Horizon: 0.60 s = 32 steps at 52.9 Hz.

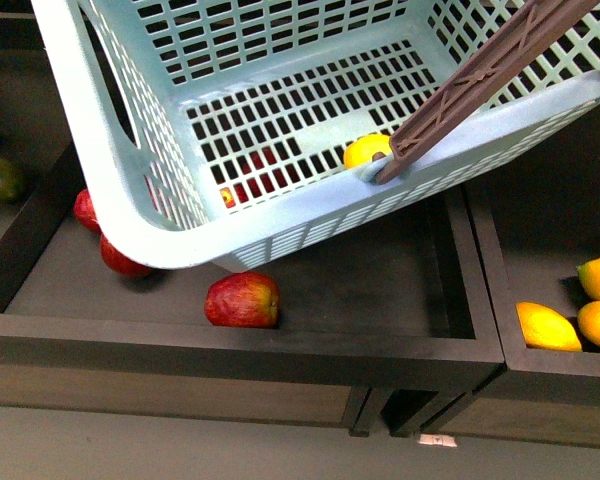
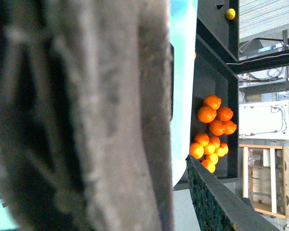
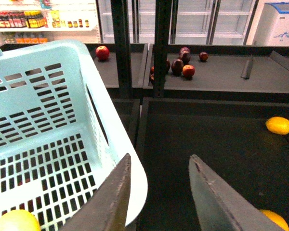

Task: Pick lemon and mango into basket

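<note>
Slotted aqua plastic basket point(image 1: 110, 180) beside R hand point(image 3: 159, 192) holds smooth oval lemon point(image 1: 366, 150). R hand open; L hand point(image 2: 202, 187): can't tell.

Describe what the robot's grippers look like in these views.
The right gripper has two flat, dark grey fingers, broad at the base and tapering to narrow tips, with matte faces. No cables or markings show on them. The left wrist view gives only a blurred grey-brown mass up close. Whether it is a finger cannot be told.
</note>
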### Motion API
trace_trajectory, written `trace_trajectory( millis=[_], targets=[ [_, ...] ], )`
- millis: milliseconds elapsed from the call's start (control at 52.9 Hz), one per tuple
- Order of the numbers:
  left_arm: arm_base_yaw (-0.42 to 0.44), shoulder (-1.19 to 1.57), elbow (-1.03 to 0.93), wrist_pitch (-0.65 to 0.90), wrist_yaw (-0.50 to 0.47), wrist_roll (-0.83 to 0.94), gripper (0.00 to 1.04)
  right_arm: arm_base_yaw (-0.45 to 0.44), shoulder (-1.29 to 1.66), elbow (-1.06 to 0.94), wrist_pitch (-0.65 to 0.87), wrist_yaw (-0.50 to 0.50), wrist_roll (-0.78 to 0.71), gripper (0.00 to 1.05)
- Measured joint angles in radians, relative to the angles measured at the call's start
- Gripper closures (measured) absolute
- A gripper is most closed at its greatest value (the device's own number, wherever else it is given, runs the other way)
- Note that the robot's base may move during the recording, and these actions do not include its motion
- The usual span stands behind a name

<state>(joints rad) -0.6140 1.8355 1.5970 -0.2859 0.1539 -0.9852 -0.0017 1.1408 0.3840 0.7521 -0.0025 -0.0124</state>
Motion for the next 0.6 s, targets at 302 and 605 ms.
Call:
trace_trajectory(
  millis=[302, 605],
  targets=[
    [0.002, 0.000, 0.000, 0.000, 0.000, -0.003, 0.77, 0.000, -0.174, -0.183, 0.006, 0.002, 0.003, 1.03],
    [0.002, 0.000, 0.000, 0.000, 0.004, -0.003, 0.77, 0.000, -0.317, -0.269, -0.053, 0.002, 0.005, 1.03]
  ],
)
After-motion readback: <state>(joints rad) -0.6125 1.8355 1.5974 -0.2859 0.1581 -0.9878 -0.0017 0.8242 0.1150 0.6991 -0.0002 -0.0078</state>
